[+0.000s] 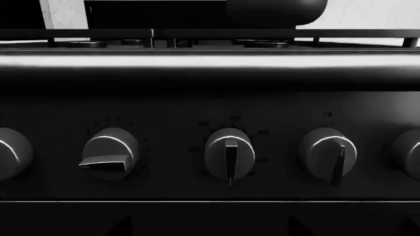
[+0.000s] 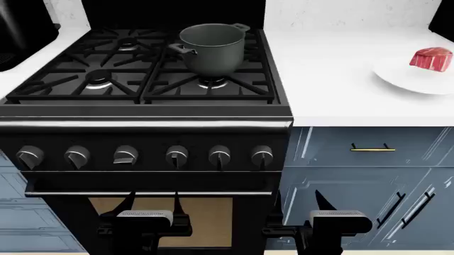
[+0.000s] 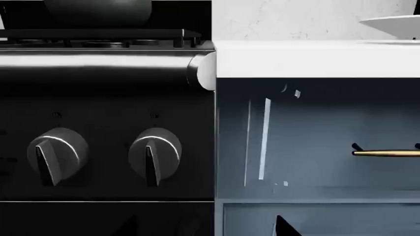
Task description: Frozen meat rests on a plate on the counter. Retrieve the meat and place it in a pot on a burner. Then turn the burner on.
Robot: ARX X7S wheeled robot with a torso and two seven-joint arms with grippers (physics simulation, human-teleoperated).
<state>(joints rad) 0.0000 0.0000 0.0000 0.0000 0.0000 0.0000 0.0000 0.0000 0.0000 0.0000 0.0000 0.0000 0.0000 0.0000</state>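
The frozen meat (image 2: 433, 58) sits on the white plate (image 2: 404, 79) at the far right of the counter (image 2: 333, 85). The plate's rim also shows in the right wrist view (image 3: 394, 23). The dark grey pot (image 2: 211, 47) stands empty on the stove's right-hand grates, with a burner (image 2: 212, 82) showing at its front foot. Its underside shows in the left wrist view (image 1: 276, 12) and the right wrist view (image 3: 98, 9). My left gripper (image 2: 152, 206) is open and empty, low before the oven door. My right gripper (image 2: 301, 204) is open and empty, before the cabinet edge.
Six knobs line the stove front; the third from the left (image 2: 125, 155) (image 1: 108, 153) points sideways, the others point down. A brass-handled drawer (image 2: 372, 149) sits under the counter. A dark appliance (image 2: 21, 26) stands at the far left.
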